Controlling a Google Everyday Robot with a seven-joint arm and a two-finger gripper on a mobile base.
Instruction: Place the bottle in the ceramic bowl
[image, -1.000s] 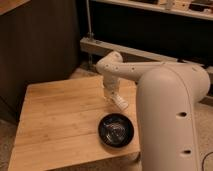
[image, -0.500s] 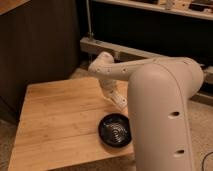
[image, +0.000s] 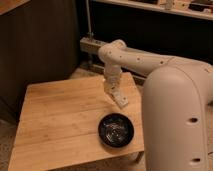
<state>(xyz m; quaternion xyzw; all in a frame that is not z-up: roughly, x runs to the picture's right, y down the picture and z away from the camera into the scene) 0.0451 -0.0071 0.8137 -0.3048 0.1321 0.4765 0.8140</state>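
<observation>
Bottle, slim and pale, pokes out below the gripper, whose fingers are clamped shut on it, cap end blurred. Glossy black ceramic bowl sits near the wooden table's front right edge, rings faint inside.

gripper above table, too small, can't make out if I'm holding anything | arm cut off by right+bottom edge, hides table's right end | bowl contents unclear
</observation>
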